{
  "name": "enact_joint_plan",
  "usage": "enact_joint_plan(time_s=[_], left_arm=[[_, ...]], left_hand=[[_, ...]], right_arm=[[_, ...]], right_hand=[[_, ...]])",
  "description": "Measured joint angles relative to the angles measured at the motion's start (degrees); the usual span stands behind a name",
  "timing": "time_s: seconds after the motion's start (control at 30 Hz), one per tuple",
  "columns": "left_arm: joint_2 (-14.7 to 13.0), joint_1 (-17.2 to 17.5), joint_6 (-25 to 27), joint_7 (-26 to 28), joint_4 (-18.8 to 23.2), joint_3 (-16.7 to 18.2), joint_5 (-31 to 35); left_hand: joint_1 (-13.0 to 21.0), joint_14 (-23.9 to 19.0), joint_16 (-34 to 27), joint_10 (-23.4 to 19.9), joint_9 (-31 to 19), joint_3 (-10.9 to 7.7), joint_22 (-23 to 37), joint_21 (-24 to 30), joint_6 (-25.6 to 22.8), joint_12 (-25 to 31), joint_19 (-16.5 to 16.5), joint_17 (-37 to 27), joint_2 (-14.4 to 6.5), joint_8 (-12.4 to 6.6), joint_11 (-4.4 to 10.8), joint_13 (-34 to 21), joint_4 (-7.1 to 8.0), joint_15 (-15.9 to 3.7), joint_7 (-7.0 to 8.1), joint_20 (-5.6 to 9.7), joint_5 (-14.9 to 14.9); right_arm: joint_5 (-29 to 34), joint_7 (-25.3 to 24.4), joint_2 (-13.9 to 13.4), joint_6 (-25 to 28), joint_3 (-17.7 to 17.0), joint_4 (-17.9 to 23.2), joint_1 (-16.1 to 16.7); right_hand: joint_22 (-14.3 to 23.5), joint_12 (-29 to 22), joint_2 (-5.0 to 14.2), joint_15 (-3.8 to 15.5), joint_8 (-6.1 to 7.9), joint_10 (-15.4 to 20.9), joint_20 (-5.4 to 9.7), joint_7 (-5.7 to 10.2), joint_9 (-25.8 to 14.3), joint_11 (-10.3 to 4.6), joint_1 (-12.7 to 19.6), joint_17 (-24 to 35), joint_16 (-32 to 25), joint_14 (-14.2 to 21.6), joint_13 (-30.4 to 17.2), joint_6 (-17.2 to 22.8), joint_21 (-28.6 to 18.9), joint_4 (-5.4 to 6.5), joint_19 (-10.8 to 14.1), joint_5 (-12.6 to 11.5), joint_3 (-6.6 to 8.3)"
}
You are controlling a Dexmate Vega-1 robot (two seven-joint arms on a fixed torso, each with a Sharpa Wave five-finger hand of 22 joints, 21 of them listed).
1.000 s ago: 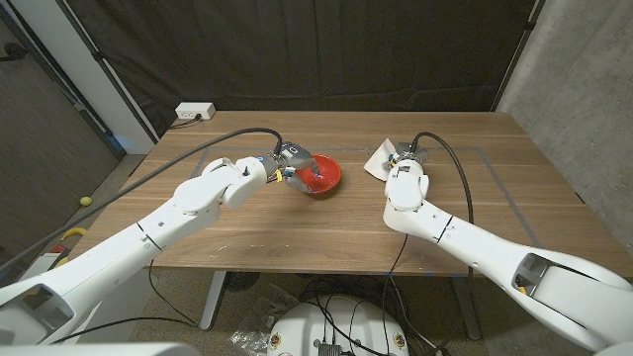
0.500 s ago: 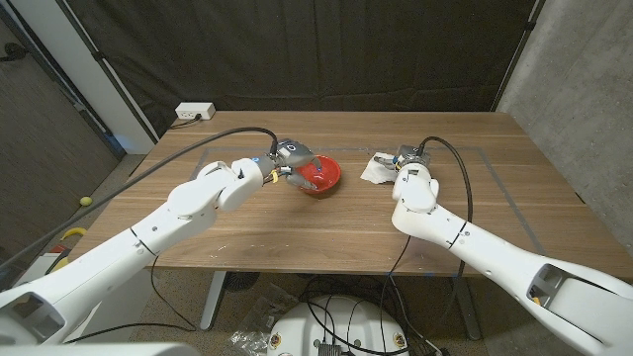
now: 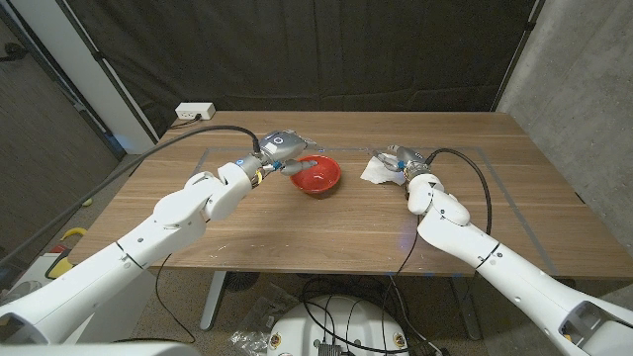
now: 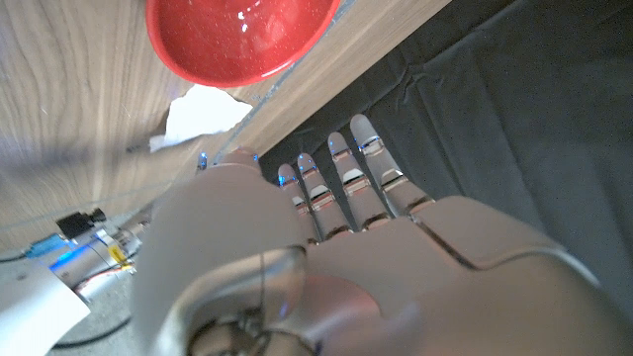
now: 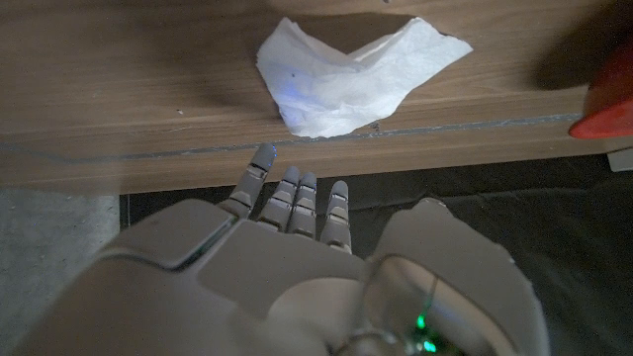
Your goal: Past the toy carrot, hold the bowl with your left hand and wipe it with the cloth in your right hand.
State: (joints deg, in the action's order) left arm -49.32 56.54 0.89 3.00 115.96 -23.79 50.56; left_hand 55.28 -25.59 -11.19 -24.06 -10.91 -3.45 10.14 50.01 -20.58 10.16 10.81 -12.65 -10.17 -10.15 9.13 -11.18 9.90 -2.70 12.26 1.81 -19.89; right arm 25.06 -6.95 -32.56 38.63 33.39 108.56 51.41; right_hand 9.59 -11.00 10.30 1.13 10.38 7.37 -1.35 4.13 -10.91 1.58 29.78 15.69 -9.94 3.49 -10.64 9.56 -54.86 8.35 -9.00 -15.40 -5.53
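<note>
The red bowl (image 3: 316, 179) (image 4: 237, 35) stands on the table a little left of the middle. My left hand (image 3: 282, 146) (image 4: 336, 227) hovers at its back left rim with straight, spread fingers and holds nothing. The white cloth (image 3: 375, 169) (image 5: 346, 74) (image 4: 203, 111) lies crumpled on the wood to the right of the bowl. My right hand (image 3: 403, 158) (image 5: 297, 247) is just right of the cloth, fingers stretched out and apart, and grips nothing. The right wrist view catches a sliver of the bowl (image 5: 611, 99) at its edge.
A white power strip (image 3: 195, 112) sits at the table's back left corner. Black cables run along both arms over the wooden table (image 3: 326, 222). A dark curtain hangs behind the table's far edge.
My left hand has let go of the bowl's rim and risen with its fingers straightened. My right hand has released the cloth onto the table and shifted right.
</note>
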Motion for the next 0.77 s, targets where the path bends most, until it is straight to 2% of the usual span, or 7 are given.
enact_joint_plan(time_s=[0.1,0.17,0.33,0.47,0.67,0.7,0.77], left_arm=[[0.0,0.8,-1.8,2.5,-1.2,1.2,-3.5],[0.0,1.1,-2.5,3.5,-1.6,1.7,-5.2],[-0.1,1.7,-4.1,5.3,-3.9,3.1,-8.2],[-0.3,1.7,-7.3,7.6,-6.3,3.8,-12.9],[-0.2,0.6,-10.5,8.7,-10.8,4.2,-17.0],[-0.1,0.2,-12.9,9.2,-12.2,4.2,-20.0],[0.1,-0.7,-14.4,9.3,-14.2,4.1,-21.4]], left_hand=[[-3.6,3.6,0.0,4.5,0.0,0.99,0.0,-1.5,4.1,0.0,-2.5,0.4,0.3,0.0,0.1,0.3,-0.27,0.16,0.39,-0.59,0.6],[-3.7,4.6,0.0,5.6,0.0,0.0,0.1,-1.7,5.1,0.0,-3.2,0.4,-0.3,-0.03,0.52,0.3,-1.01,0.24,0.43,-0.95,0.6],[-2.9,5.3,0.0,6.4,0.3,-3.05,0.3,-1.7,6.2,0.0,-3.7,0.4,-1.7,-0.24,0.39,0.3,-1.2,0.29,0.39,-1.41,0.2],[-3.6,6.7,0.0,8.0,0.3,-4.11,0.4,-1.7,8.2,0.0,-3.9,0.4,-1.7,-0.24,0.2,0.3,-0.26,0.35,0.27,-1.18,0.2],[-6.0,7.4,0.0,8.6,0.3,-4.1,0.4,-1.9,9.0,0.0,-4.5,0.4,-0.9,-0.24,-0.26,0.3,-0.26,0.43,0.2,-1.19,0.4],[-6.0,7.6,0.0,8.8,0.3,-4.1,0.4,-1.9,9.0,0.0,-4.6,0.4,-0.9,-0.24,-0.03,0.3,-0.26,0.25,0.2,-1.09,0.4],[-6.2,7.6,0.0,8.9,0.3,-4.1,0.4,-1.9,9.0,0.0,-4.6,0.4,-0.7,-0.24,-0.05,0.3,-0.26,0.25,0.2,-1.09,0.4]], right_arm=[[-2.5,-2.0,0.0,-4.7,-2.2,0.0,1.7],[-3.6,-3.2,0.2,-6.9,-3.0,0.0,2.4],[-5.2,-9.2,1.7,-13.4,-4.8,-1.0,4.4],[-5.2,-12.8,2.6,-15.8,-5.4,-1.5,5.0],[-4.8,-16.6,3.7,-16.7,-5.7,-1.7,5.6],[-4.6,-17.2,4.5,-16.7,-5.8,-1.7,5.8],[-4.2,-18.0,5.0,-16.2,-5.7,-1.7,5.9]], right_hand=[[0.0,0.0,-0.32,-0.58,0.0,-1.1,-0.93,0.31,0.0,-0.48,-3.0,-1.1,0.0,-1.5,0.2,-1.2,1.9,0.83,-0.9,0.2,-0.54],[0.0,0.0,0.2,-0.75,0.0,-2.0,-1.47,0.77,0.1,-0.81,-4.9,-1.9,0.0,-2.6,0.3,-1.8,3.3,1.07,-1.0,0.2,-0.47],[0.0,0.0,0.48,-0.53,0.38,-2.2,-1.98,1.54,0.3,-1.8,-5.9,-3.0,0.0,-3.6,0.3,-1.3,4.9,1.36,-0.7,0.2,-0.13],[0.0,-0.3,-0.14,-0.53,0.65,-1.8,-2.5,1.56,0.3,-1.92,-6.5,-3.6,-0.2,-3.6,0.5,-0.3,5.7,1.08,-0.8,0.2,0.15],[0.0,-0.9,-0.18,-0.53,0.88,-0.3,-2.97,0.85,0.3,-1.26,-6.6,-4.2,-0.5,-3.6,0.5,0.4,6.3,0.9,-0.9,0.2,0.96],[0.0,-0.9,-0.18,-0.53,0.88,-0.1,-2.97,0.8,0.3,-1.41,-6.6,-4.4,-0.5,-3.6,0.5,0.7,6.6,0.73,-0.9,0.2,1.13],[0.0,-0.9,-0.18,-0.53,0.88,-0.1,-2.97,0.98,0.3,-1.41,-6.6,-4.5,-0.5,-3.6,0.5,0.9,6.6,0.66,-0.9,0.2,1.2]])
